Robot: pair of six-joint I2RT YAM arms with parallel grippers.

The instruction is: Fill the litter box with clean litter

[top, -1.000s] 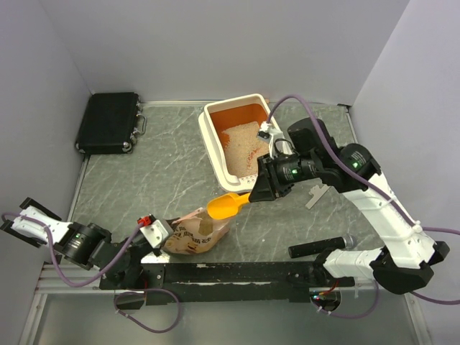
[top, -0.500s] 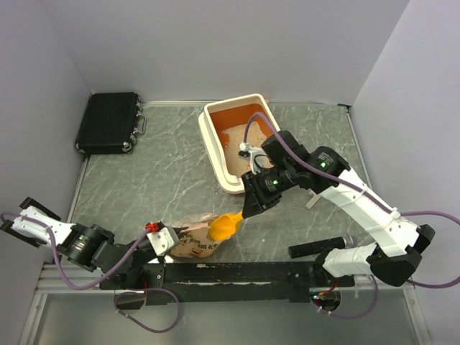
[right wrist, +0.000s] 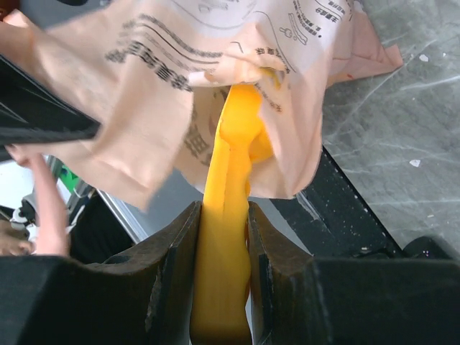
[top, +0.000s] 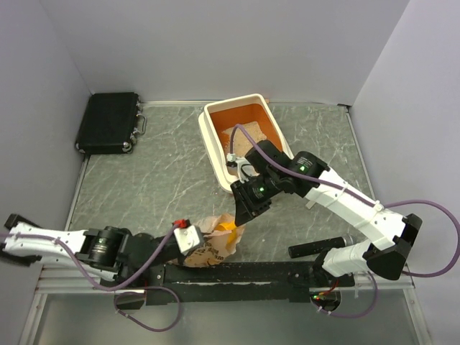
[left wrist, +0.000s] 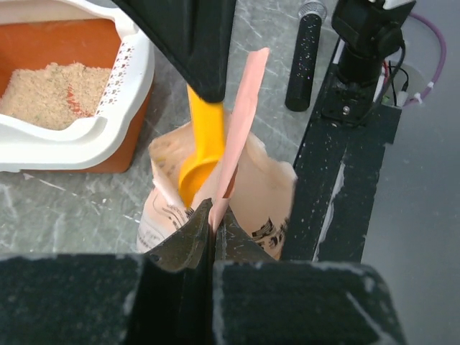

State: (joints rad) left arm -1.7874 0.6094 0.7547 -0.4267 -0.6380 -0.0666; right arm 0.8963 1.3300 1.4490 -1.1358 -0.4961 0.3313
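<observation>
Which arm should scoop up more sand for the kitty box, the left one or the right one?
The right one. The right gripper clamps the yellow scoop, whose bowl is inside the mouth of the bag. The left gripper is pinched shut on the bag's edge, holding it up, so it is busy.

The only writing I can find is on the peach-pink printed paper bag [right wrist: 144, 65]. In my right wrist view it carries several short rows of black characters, upside down to me and seemingly Chinese script, with thin outline drawings near the top edge. I can't read a word of it. My left wrist view catches black marks low on the bag [left wrist: 269, 212], partly hidden. From the top camera the bag's [top: 215, 248] print is too small.
</observation>
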